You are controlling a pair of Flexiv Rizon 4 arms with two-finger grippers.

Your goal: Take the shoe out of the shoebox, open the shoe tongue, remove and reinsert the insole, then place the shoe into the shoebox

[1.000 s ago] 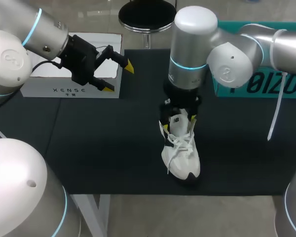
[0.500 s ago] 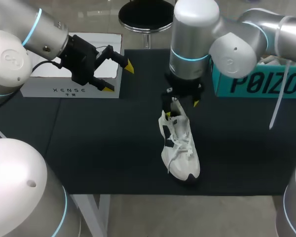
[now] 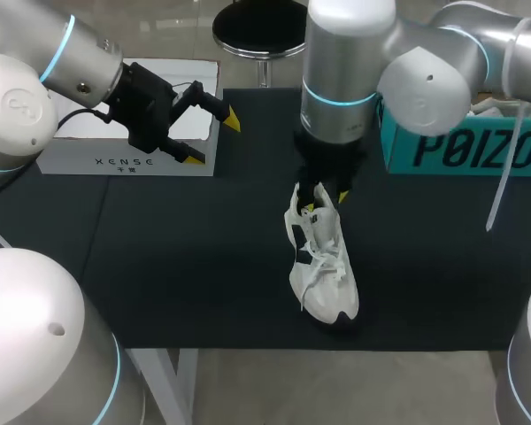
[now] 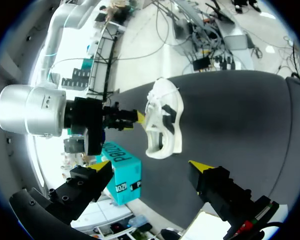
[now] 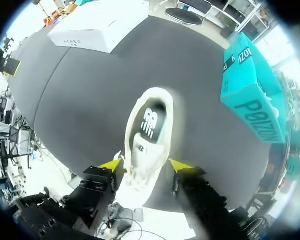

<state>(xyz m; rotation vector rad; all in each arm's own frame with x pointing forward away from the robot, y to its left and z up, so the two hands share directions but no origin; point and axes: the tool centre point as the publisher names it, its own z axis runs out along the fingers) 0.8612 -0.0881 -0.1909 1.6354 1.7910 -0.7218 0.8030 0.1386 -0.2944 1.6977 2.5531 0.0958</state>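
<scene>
A white sneaker point(image 3: 326, 274) stands upright on the black mat, toe toward the table's front edge, laces loose. My right gripper point(image 3: 324, 202) hangs over its heel end. In the right wrist view the shoe point(image 5: 150, 125) runs out ahead of that gripper point(image 5: 145, 165), showing its dark insole and raised tongue; contact is unclear. The teal shoebox point(image 3: 460, 150) stands at the back right. Well away from the shoe, my left gripper point(image 3: 212, 139) is open and empty at the back left. Its wrist view shows the shoe point(image 4: 162, 120) far ahead of it point(image 4: 151, 165).
A white box point(image 3: 133, 155) sits at the back left, right by my left gripper. The black mat point(image 3: 177, 248) covers the table. From the left wrist the teal shoebox point(image 4: 122, 172) shows below and to the left of the shoe.
My right gripper lifted from low over the shoe's opening to just above its heel end and has narrowed. The shoe and the left arm have not moved.
</scene>
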